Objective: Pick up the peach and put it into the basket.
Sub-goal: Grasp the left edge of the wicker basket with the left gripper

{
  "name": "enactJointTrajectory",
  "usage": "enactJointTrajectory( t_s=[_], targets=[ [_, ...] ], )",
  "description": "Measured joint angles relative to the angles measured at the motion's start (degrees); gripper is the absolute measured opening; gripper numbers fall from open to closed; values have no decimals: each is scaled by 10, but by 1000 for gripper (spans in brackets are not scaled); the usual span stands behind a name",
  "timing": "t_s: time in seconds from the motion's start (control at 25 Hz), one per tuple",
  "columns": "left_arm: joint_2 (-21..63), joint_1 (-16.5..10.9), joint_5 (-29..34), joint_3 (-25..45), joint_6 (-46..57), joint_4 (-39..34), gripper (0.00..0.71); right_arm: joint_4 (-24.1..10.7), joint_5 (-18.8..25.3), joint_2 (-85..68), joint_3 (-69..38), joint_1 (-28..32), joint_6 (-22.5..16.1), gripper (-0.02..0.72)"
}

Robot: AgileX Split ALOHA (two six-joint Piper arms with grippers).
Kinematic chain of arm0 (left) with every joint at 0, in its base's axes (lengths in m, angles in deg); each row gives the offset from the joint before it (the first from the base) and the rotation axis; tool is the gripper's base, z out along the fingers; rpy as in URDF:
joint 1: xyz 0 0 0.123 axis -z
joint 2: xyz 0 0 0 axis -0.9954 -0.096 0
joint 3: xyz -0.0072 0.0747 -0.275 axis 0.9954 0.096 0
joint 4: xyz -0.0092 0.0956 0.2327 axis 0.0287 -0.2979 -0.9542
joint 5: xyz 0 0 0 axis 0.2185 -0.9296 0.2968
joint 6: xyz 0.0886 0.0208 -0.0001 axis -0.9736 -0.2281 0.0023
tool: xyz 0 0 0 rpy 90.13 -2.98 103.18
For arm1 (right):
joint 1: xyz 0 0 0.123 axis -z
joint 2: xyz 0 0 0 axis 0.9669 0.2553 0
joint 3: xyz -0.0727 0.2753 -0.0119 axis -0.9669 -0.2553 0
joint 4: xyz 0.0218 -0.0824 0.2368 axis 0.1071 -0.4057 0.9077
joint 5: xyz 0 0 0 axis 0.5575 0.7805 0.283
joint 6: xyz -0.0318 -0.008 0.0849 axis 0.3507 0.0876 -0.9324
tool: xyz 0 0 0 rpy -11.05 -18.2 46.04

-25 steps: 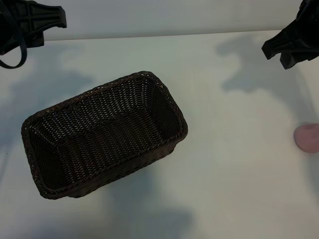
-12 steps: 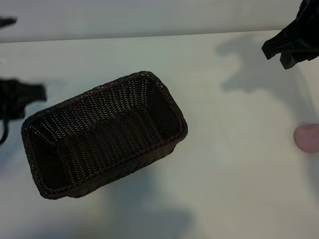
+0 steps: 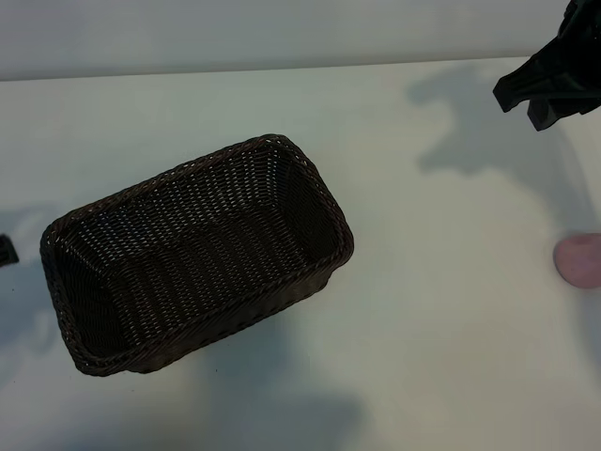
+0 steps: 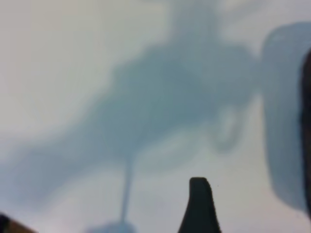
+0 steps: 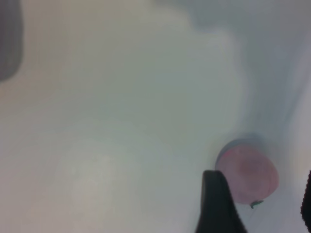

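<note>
item: left gripper swung off to the table's left edge, open, empty. right gripper unmoved, open above peach; basket empty, pick pending.

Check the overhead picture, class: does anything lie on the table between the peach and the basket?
Nothing visible does. The peach sits at the table's right edge, the basket lies left of it, and only bare table separates them. The right gripper is above the peach, nothing between them.

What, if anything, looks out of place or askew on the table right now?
Nothing is damaged or spilled. The basket sits skewed to the table edge, empty, and the peach lies far off at the exterior view's right edge, partly cut off.
</note>
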Motion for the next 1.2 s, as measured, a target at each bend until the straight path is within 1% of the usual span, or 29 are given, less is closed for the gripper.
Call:
enactJointTrajectory(
  t_s=[0.12, 0.2, 0.32, 0.44, 0.52, 0.84, 1.2],
  targets=[
    [-1, -39, -44, 25, -13, 31, 552, 0, 0, 0, 0, 0, 0, 420],
    [-4, -71, -77, 36, -28, 54, 552, 0, 0, 0, 0, 0, 0, 420],
    [-22, -115, -110, 38, -75, 97, 552, 0, 0, 0, 0, 0, 0, 420],
    [-46, -144, -134, 38, -122, 139, 552, 0, 0, 0, 0, 0, 0, 420],
    [-64, -152, -152, 38, -137, 154, 552, 1, 0, 0, 0, 0, 0, 420],
    [-148, -153, -206, 38, -167, 191, 552, 2, 0, 0, 0, 0, -1, 420],
    [-219, -153, -257, 41, -173, 199, 552, 2, 0, 0, 0, 0, 0, 420]
  ],
)
